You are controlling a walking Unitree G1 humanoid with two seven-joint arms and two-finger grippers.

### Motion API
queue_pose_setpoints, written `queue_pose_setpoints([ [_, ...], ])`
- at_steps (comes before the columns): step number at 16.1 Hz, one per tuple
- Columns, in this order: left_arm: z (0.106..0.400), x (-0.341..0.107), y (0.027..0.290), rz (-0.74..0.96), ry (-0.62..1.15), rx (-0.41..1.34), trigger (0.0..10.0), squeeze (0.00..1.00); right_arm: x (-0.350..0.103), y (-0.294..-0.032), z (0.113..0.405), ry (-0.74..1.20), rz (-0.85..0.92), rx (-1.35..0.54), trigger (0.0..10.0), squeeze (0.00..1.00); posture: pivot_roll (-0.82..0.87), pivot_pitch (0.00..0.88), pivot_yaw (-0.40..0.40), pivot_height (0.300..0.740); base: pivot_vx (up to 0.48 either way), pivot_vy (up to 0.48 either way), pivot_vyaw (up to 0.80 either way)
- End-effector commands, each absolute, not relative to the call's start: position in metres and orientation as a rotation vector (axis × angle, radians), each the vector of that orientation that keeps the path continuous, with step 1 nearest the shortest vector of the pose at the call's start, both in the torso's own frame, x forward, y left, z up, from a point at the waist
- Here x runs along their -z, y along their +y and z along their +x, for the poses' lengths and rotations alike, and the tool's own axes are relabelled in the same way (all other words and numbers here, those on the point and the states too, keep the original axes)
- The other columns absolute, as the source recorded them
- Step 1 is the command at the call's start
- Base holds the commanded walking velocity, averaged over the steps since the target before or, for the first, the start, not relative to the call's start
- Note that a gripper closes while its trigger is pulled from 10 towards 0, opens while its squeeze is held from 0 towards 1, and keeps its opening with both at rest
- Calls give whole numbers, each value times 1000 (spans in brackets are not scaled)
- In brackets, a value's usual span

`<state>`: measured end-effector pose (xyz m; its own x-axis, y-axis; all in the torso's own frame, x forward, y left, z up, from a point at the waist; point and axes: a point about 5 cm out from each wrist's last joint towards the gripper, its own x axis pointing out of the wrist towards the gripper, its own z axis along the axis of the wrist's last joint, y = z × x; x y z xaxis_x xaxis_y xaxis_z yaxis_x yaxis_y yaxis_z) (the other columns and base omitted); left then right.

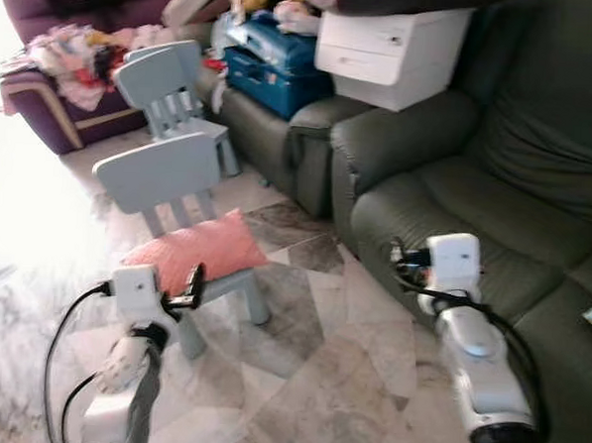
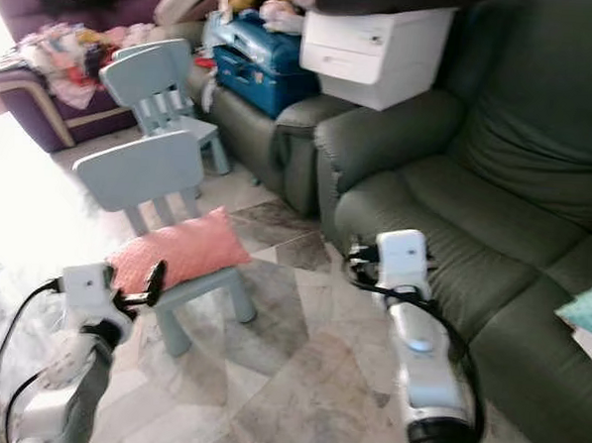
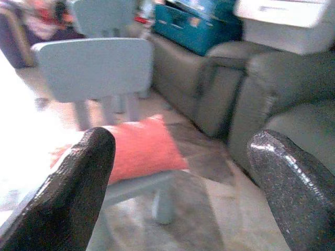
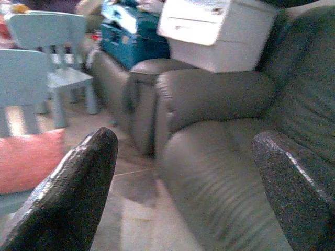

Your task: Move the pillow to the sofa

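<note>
A coral-pink pillow lies on the seat of a small light-blue child's chair on the marble floor. My left gripper hovers just short of the pillow's near edge, a little to its left, and is open. In the left wrist view the pillow sits ahead between the two spread fingers. The dark green sofa stands at the right. My right gripper is open in front of the sofa's seat cushion, holding nothing. The right wrist view catches the pillow off to one side.
A second blue chair stands behind the first. A green armchair carries a blue suitcase, and a white box rests on the sofa arm. A purple couch with clothes is at the far left. Something teal lies on the sofa.
</note>
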<state>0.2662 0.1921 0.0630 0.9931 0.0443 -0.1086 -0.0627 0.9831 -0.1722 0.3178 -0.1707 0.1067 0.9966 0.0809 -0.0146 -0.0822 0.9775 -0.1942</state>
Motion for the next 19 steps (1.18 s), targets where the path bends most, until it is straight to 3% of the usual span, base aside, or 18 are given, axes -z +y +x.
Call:
queue_pose_setpoints([
  [1,261,-69,201,-160,84,-87,10000,0,-109,-155,321,-11,-174,-140,10000,0,-184,0,86,740,0,0,0],
  [6,264,-81,206,-120,62,-89,10000,0,-111,-126,324,-48,-149,-253,10000,0,-136,0,94,740,0,0,0],
  [10,258,-76,213,-124,80,-121,10000,0,-114,-122,327,-67,-146,-245,10000,0,-147,0,98,740,0,0,0],
  [17,258,-76,203,-156,92,-68,10000,0,-111,-147,319,-62,-179,-147,10000,0,-182,0,110,740,0,0,0],
  [19,253,-65,195,-165,158,-1,10000,0,-98,-168,308,-1,-175,-69,10000,0,-181,0,110,740,0,0,0],
])
